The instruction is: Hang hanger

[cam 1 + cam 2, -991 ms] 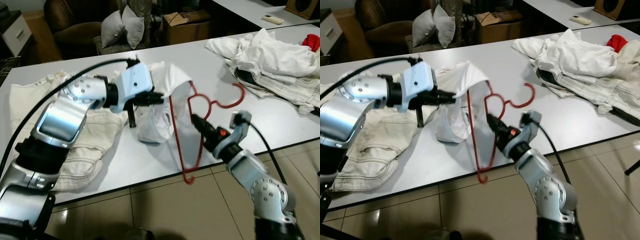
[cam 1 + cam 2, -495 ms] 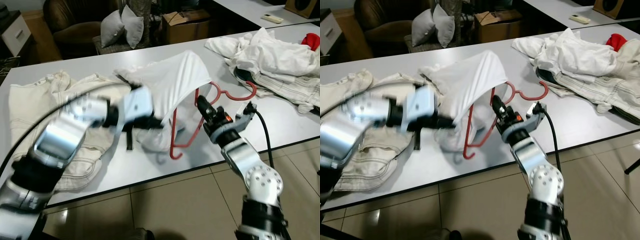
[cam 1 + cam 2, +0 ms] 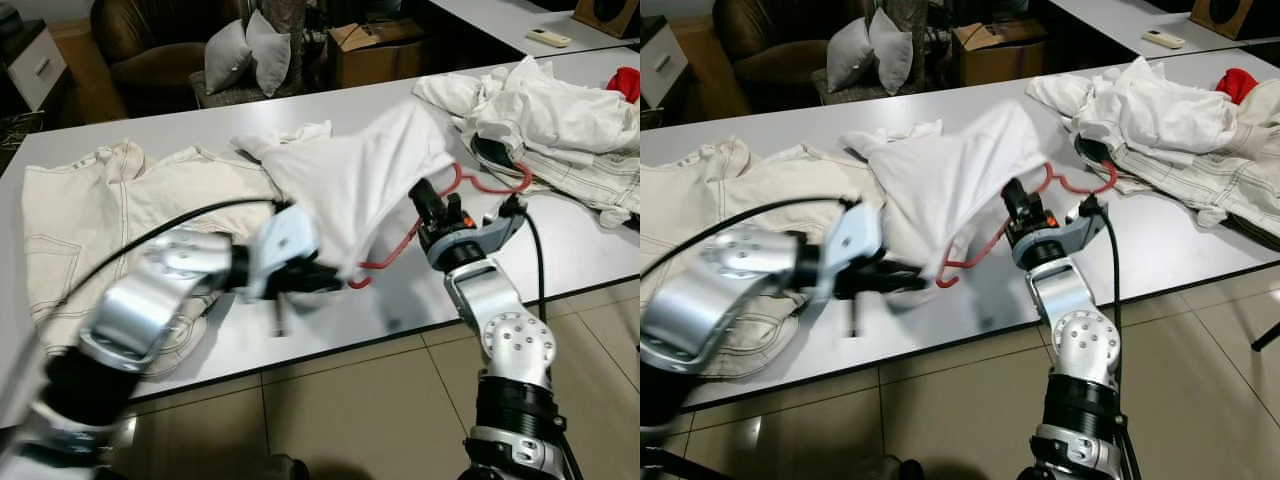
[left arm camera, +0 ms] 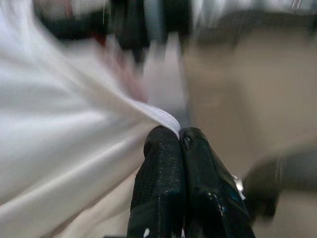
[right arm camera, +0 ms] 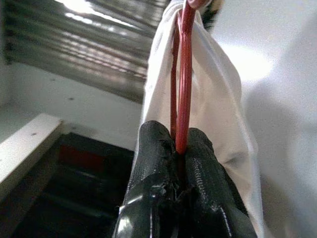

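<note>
Right gripper (image 5: 181, 148) clamped on red hanger (image 3: 400, 245) wire, hanger partly inside white garment (image 3: 360, 180) just ahead of it. Left gripper (image 4: 179, 136) pinched on garment hem, pulling it over hanger's uncovered end. Judged midway: garment half on, 1 shoulder uncovered, hook (image 3: 495, 178) free over table (image 3: 400, 300).

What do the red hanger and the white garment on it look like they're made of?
The red hanger looks like thin wire with a glossy, likely plastic, coating: slim, shiny rod. The white garment seems soft cotton-like fabric, matte, draping in folds with a stitched hem.
</note>
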